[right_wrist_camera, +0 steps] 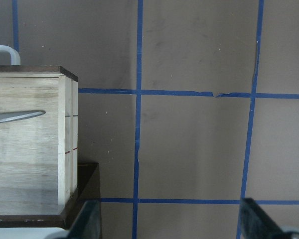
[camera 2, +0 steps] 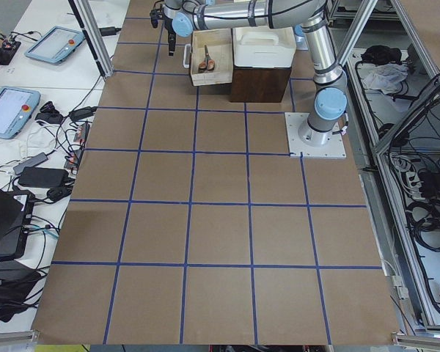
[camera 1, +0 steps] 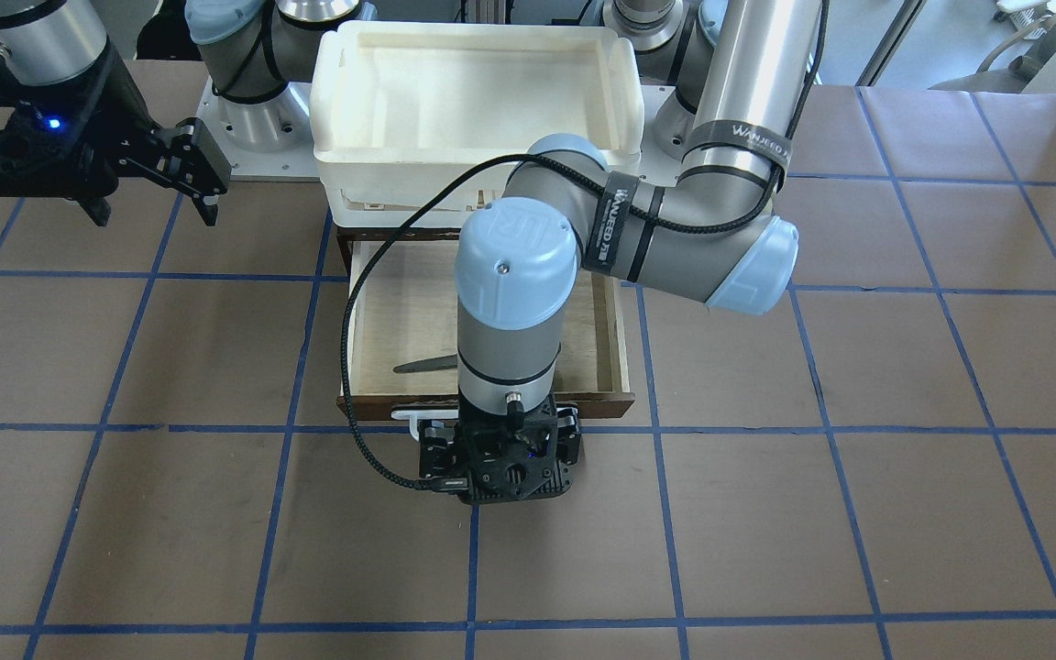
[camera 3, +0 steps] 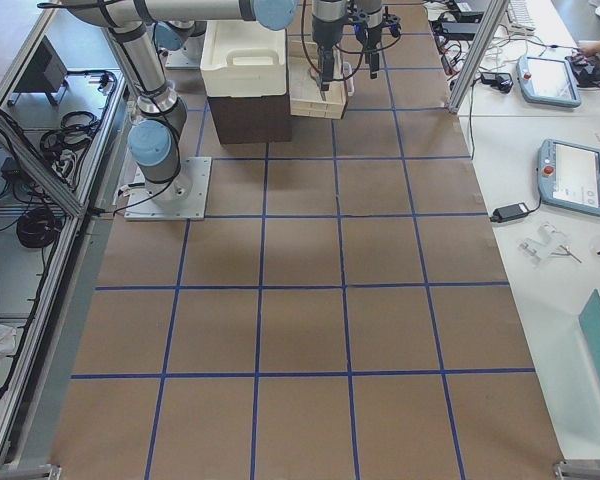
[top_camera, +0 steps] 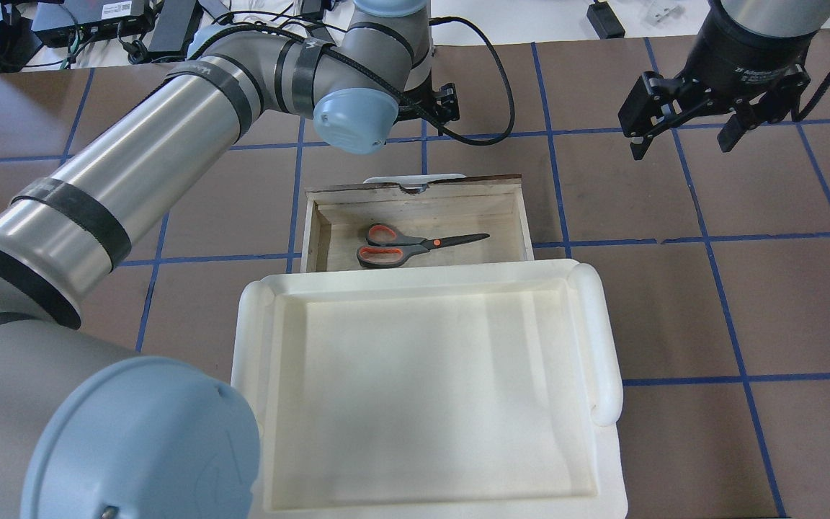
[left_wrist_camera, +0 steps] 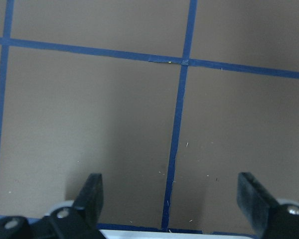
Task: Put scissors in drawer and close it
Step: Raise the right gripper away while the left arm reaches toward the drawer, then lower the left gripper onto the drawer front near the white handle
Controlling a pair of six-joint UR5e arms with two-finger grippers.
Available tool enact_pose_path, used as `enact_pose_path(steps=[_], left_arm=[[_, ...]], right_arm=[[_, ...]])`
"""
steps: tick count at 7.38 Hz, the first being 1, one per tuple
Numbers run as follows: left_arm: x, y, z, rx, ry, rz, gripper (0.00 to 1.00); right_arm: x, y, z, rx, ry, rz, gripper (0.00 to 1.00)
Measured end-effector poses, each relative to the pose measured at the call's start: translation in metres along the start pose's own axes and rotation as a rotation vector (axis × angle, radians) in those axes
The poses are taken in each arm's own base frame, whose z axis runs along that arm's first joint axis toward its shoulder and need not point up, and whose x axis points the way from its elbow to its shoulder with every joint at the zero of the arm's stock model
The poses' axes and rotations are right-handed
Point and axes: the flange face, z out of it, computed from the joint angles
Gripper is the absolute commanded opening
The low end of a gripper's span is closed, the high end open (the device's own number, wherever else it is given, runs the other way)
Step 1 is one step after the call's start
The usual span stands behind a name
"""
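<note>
At the robot-side edge of the counter (camera 2: 205, 220), midway between the two arm bases, a dark cabinet (camera 2: 260, 84) carries the white tray (top_camera: 602, 339). The drawer (top_camera: 310, 231) stands pulled out from under the tray toward the operators' edge. To the robot's left of it, a wide stretch of taped brown counter runs to that end, as the side view shows. The left arm reaches out over the drawer, so the left gripper (camera 1: 500, 458) hangs pointing down just past the white bar handle (camera 1: 409, 420), on the operators' side. Its wrist camera shows the fingers (left_wrist_camera: 92, 194) spread wide, with only counter and blue tape between them and a sliver of white at the bottom edge. It is released and grasps nothing; whether it touches the handle I cannot tell. The scissors (top_camera: 415, 245) lie flat on the drawer's pale floor, loops toward the robot's left and blades pointing to its right, apart from both side walls and the front. The overhead view shows them whole, while the front-facing view, with the left forearm in the way, shows only a blade tip. Right of the drawer is more brown counter, and above it hovers the right gripper (top_camera: 681, 144), well apart from the drawer, released and empty. Its wrist camera shows the outside of the drawer's right wall.
</note>
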Motion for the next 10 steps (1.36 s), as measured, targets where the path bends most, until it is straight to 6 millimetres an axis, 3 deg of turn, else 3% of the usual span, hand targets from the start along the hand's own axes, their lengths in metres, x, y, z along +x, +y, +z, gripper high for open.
enact_pose_path(steps=[4,7,10], left_arm=[[0.006,0.005,0.048,-0.086,-0.04,0.016,1.0],[0.007,0.009,0.069,-0.177,-0.074,0.024,1.0],[0.012,0.018,0.091,-0.255,-0.084,0.055,1.0]], right_arm=[[-0.001,0.004,0.0,0.0,0.003,-0.002,1.0],[-0.03,0.011,0.001,-0.002,-0.003,-0.059,1.0],[-0.034,0.015,-0.002,0.0,0.01,-0.071,1.0]])
